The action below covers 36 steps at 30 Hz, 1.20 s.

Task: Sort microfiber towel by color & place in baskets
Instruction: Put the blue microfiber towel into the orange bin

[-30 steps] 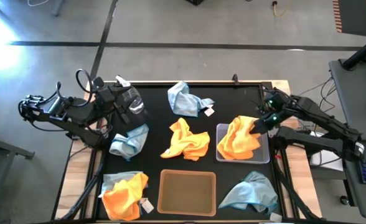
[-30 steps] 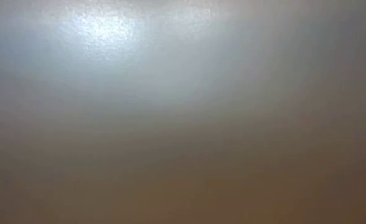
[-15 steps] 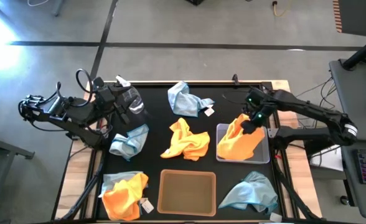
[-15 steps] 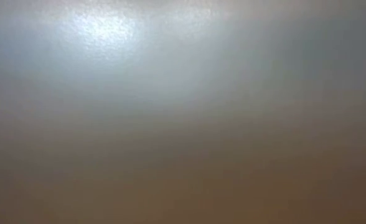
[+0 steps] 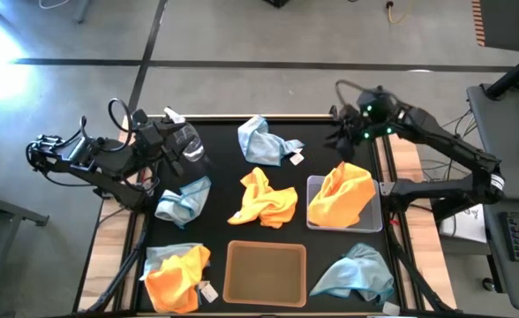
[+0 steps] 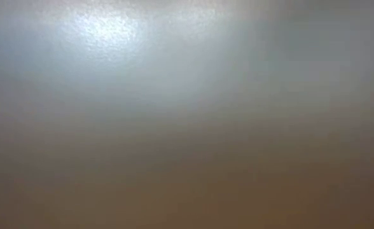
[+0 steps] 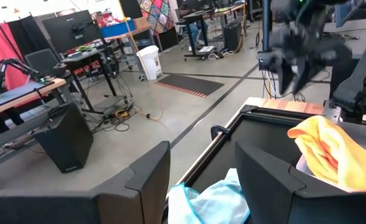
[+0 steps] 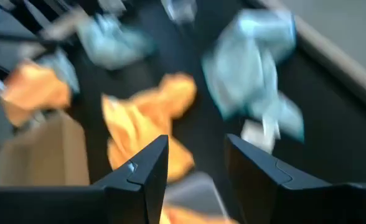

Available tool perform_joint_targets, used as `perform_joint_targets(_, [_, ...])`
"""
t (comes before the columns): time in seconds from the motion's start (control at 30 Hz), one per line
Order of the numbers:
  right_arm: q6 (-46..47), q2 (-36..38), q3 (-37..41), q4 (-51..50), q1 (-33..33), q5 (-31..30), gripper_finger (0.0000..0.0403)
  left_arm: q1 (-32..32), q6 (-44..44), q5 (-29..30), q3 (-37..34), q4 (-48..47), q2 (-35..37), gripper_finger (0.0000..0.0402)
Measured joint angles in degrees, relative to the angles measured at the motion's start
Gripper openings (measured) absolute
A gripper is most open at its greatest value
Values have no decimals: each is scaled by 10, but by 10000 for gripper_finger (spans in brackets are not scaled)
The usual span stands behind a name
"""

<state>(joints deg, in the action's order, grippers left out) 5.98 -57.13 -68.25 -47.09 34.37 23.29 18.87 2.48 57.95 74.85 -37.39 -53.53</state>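
An orange towel (image 5: 341, 196) lies heaped in the light grey basket (image 5: 376, 223) at the right. My right gripper (image 5: 341, 144) hangs open and empty beyond that basket's far edge; its wrist view (image 8: 195, 146) looks down on a pale blue towel (image 8: 251, 56) and an orange towel (image 8: 145, 118). The tan basket (image 5: 266, 272) stands at the near middle with nothing in it. My left gripper (image 5: 191, 159) waits open at the far left, above a blue towel (image 5: 184, 201).
Loose towels lie on the black mat: an orange one (image 5: 264, 199) in the middle, a blue one (image 5: 264, 141) with a white tag at the far middle, an orange one on a blue one (image 5: 176, 276) at the near left, and a blue one (image 5: 355, 272) at the near right. The low view shows only a blur.
My right gripper has drawn away from the orange towel in the grey basket, going up and toward the table's far edge. The towel stays heaped in the basket.
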Motion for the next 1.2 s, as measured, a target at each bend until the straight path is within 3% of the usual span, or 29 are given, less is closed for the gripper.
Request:
perform_joint_targets(0.23, [-34,-38,-71,103,0,16,150,0,-5,0,0,0,0,165])
perform_joint_targets(0.47, [-139,-89,-94,122,0,52,145,0,-4,-1,0,-27,0,165])
perform_joint_targets(0.6, [-144,-120,-94,134,2,49,136,0,1,0,0,-29,1,165])
perform_joint_targets(0.93, [-107,-188,-95,135,2,-143,126,0,4,-1,0,-29,3,165])
perform_joint_targets(1.2, [-77,-228,-108,136,0,-138,136,0,4,0,0,-29,3,165])
